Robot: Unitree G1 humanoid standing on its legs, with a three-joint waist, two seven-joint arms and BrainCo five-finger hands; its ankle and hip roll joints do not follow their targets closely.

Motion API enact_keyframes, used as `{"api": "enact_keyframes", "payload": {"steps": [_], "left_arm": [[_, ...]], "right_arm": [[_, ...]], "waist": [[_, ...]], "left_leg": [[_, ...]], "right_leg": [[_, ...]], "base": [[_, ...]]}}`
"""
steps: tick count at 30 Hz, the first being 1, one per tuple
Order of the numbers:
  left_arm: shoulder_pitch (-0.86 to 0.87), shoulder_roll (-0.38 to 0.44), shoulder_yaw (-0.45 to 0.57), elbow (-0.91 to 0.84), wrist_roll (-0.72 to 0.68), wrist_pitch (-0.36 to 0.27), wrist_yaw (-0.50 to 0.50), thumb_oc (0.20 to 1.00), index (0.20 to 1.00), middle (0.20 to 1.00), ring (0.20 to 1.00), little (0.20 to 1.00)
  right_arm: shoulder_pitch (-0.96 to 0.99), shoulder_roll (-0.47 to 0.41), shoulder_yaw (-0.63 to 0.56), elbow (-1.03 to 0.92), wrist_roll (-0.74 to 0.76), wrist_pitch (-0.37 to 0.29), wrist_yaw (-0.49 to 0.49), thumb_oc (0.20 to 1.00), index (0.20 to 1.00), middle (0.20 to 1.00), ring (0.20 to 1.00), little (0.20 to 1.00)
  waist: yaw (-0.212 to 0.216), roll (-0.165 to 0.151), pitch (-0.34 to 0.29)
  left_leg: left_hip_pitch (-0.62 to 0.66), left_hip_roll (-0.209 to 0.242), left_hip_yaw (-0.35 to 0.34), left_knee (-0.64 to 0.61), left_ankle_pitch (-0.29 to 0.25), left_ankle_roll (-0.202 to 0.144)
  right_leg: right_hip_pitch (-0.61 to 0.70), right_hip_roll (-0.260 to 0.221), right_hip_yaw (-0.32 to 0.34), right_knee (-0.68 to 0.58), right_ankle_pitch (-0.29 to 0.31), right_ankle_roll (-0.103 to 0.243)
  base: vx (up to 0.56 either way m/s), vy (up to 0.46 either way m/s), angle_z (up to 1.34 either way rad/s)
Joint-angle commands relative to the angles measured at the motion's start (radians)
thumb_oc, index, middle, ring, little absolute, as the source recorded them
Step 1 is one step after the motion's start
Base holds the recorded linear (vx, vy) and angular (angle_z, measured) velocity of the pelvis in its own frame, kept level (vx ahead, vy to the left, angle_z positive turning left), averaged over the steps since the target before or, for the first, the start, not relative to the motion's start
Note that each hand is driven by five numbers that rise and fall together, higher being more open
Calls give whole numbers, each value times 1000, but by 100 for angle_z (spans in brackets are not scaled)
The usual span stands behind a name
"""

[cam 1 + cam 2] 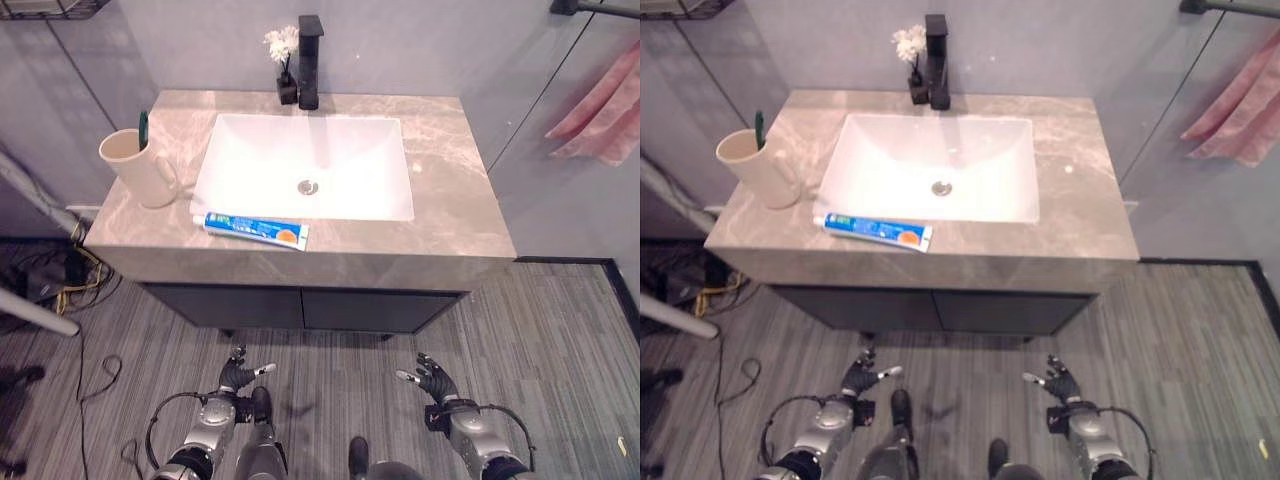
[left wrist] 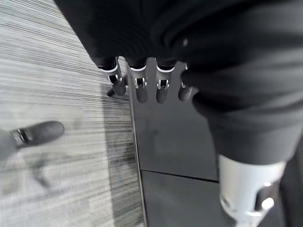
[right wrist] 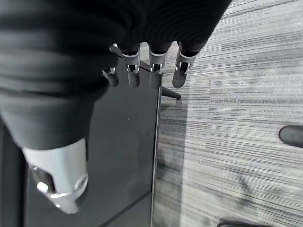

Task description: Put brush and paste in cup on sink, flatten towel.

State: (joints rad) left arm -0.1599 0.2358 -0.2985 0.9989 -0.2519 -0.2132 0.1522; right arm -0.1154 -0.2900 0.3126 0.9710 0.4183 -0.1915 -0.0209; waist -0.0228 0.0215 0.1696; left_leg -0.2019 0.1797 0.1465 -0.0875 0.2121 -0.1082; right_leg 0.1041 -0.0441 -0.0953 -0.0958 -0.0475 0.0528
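A polished, grey-veined stone tabletop (image 1: 450, 200) surrounds a smooth, glossy white basin (image 1: 310, 160) with a metal drain. The faucet (image 1: 309, 60) is matt black; the cup (image 1: 140, 165) matt cream. The toothpaste tube (image 1: 250, 230) looks like shiny plastic. A soft pink cloth towel (image 1: 605, 105) hangs above a striped grey floor (image 1: 560, 330).

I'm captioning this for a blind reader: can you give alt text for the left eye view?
A grey stone counter with a white sink holds a toothpaste tube lying along its front edge and a cream cup at the left with a green brush in it. The left hand and right hand hang open and empty, low over the floor.
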Motion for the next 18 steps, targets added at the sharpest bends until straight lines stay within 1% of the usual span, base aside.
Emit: {"api": "enact_keyframes", "payload": {"steps": [1,2,3,4,5,6,7,8,9,10,11,12,13,14,15,16,17,18], "left_arm": [[17,59,-41,-63,104,-42,13,1000,1000,1000,1000,1000],[17,59,-41,-64,104,-42,13,1000,1000,1000,1000,1000],[34,74,-41,-87,122,-39,10,1000,1000,1000,1000,1000],[39,83,-38,-95,130,-34,9,1000,1000,1000,1000,1000],[43,100,-37,-97,140,-32,7,1000,1000,1000,1000,1000],[48,114,-38,-94,157,-32,8,1000,1000,1000,1000,1000],[75,125,-38,-91,182,-28,-5,1000,1000,1000,1000,1000],[88,130,-38,-90,193,-33,-13,1000,1000,1000,1000,1000],[97,133,-39,-86,200,-34,-15,1000,1000,1000,1000,1000],[97,133,-39,-86,200,-34,-15,1000,1000,1000,1000,1000],[101,136,-36,-76,204,-38,-14,1000,1000,1000,1000,1000],[102,132,-31,-69,199,-38,-11,1000,1000,1000,1000,1000],[102,129,-30,-68,192,-41,-7,1000,1000,1000,1000,1000],[98,128,-24,-52,185,-50,1,1000,1000,1000,1000,1000],[93,132,-23,-51,185,-51,5,1000,1000,1000,1000,1000],[93,132,-23,-51,185,-51,5,1000,1000,1000,1000,1000],[107,142,-10,-59,188,-51,5,1000,1000,1000,1000,1000],[109,135,-16,-59,190,-54,5,1000,1000,1000,1000,1000]], "right_arm": [[-21,7,-28,-51,33,-36,16,1000,1000,1000,1000,1000],[-21,8,-28,-51,33,-36,16,1000,1000,1000,1000,1000],[-15,8,-21,-72,21,-34,28,1000,1000,1000,1000,1000],[-22,5,-12,-80,0,-30,28,1000,1000,1000,1000,1000],[-39,1,2,-94,-18,-28,27,1000,1000,1000,1000,1000],[-49,1,8,-103,-20,-29,31,1000,1000,1000,1000,1000],[-47,-2,6,-115,-29,-28,37,1000,1000,1000,1000,1000],[-43,-6,4,-124,-31,-31,42,1000,1000,1000,1000,1000],[-40,-8,-1,-120,-31,-33,42,1000,1000,1000,1000,1000],[-40,-8,-1,-120,-31,-33,42,1000,1000,1000,1000,1000],[-46,-9,-5,-117,-29,-34,38,1000,1000,1000,1000,1000],[-51,-11,-8,-116,-27,-34,36,1000,1000,1000,1000,1000],[-54,-13,-10,-109,-25,-33,34,1000,1000,1000,1000,1000],[-55,-22,-7,-115,-30,-37,30,1000,1000,1000,1000,1000],[-50,-25,-7,-119,-27,-38,31,1000,1000,1000,1000,1000],[-50,-24,-7,-119,-27,-38,31,1000,1000,1000,1000,1000],[-45,-22,-10,-114,-30,-35,30,1000,1000,1000,1000,1000],[-48,-23,-8,-107,-31,-36,28,1000,1000,1000,1000,1000]], "waist": [[41,-10,-15],[42,-12,-15],[52,-19,-12],[57,-21,-1],[63,-18,12],[63,-13,25],[56,-2,32],[44,-1,40],[42,0,39],[42,0,39],[54,-3,40],[53,-4,43],[50,-5,45],[38,-18,46],[32,-28,47],[32,-28,48],[47,-41,42],[46,-43,41]], "left_leg": [[-73,-61,-77,126,-42,11],[-73,-62,-75,128,-43,12],[-67,-77,-61,148,-73,42],[-55,-85,-49,154,-90,61],[-39,-86,-34,148,-97,73],[-12,-87,-23,130,-104,80],[32,-94,-11,109,-118,92],[59,-100,-16,93,-121,96],[73,-102,-19,84,-126,95],[74,-102,-19,84,-126,95],[82,-99,-9,81,-135,91],[88,-93,-14,83,-144,81],[88,-90,-27,86,-151,73],[95,-92,-62,101,-174,61],[92,-92,-74,119,-178,58],[93,-92,-75,121,-179,58],[99,-85,-78,120,-180,55],[96,-86,-79,112,-174,52]], "right_leg": [[15,-114,46,185,-60,96],[13,-115,48,188,-61,96],[-30,-143,52,282,-35,107],[-87,-157,43,374,3,109],[-143,-159,16,458,56,107],[-187,-161,-26,528,86,110],[-225,-164,-72,594,120,125],[-248,-130,-49,596,97,121],[-260,-111,-51,554,79,113],[-259,-111,-51,554,79,113],[-269,-150,-105,485,76,109],[-248,-185,-147,394,75,111],[-247,-191,-129,330,81,113],[-259,-186,-13,206,109,129],[-242,-167,25,199,100,134],[-239,-168,24,200,99,134],[-232,-169,0,192,100,135],[-227,-169,-11,179,116,135]], "base": [[382,337,-63],[300,327,-28],[115,213,7],[161,320,-13],[144,300,-44],[251,343,-70],[294,286,-55],[312,218,-24],[164,80,18],[121,21,18],[107,-56,12],[152,-115,-1],[246,-245,-3],[228,-256,3],[184,-198,36],[80,-152,65],[29,-141,78],[51,-222,63]]}}
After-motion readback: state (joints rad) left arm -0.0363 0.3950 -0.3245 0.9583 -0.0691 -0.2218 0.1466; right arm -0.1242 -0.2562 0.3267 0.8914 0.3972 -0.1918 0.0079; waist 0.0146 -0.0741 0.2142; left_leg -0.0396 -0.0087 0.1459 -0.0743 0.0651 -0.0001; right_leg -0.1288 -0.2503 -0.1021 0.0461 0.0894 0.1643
